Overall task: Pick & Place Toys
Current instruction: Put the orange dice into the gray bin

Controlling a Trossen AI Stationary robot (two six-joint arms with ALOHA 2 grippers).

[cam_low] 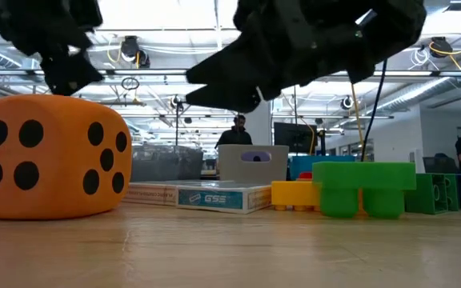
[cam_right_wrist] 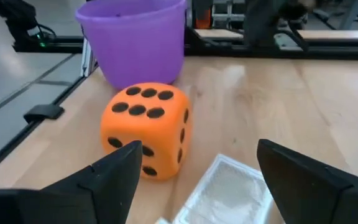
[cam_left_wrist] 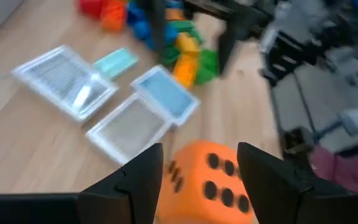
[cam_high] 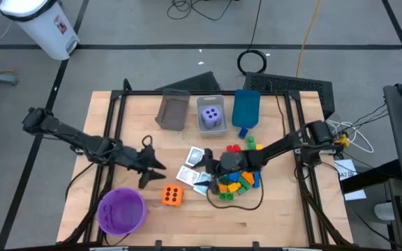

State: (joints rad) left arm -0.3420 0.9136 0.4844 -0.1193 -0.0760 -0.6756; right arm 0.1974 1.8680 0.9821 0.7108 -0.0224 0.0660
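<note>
The orange die rests on the table near the front, beside the purple bowl. Flat white-and-teal cards lie in the middle, with a pile of coloured bricks to their right. The purple die sits in the clear bin. My left gripper is open and hovers just left of the cards; in its wrist view its fingers frame the orange die. My right gripper is open and empty above the cards, facing the orange die.
A grey bin and a blue bin flank the clear bin at the far edge. A loose blue brick lies near the blue bin. A black cable loops by the brick pile. People stand in the room behind.
</note>
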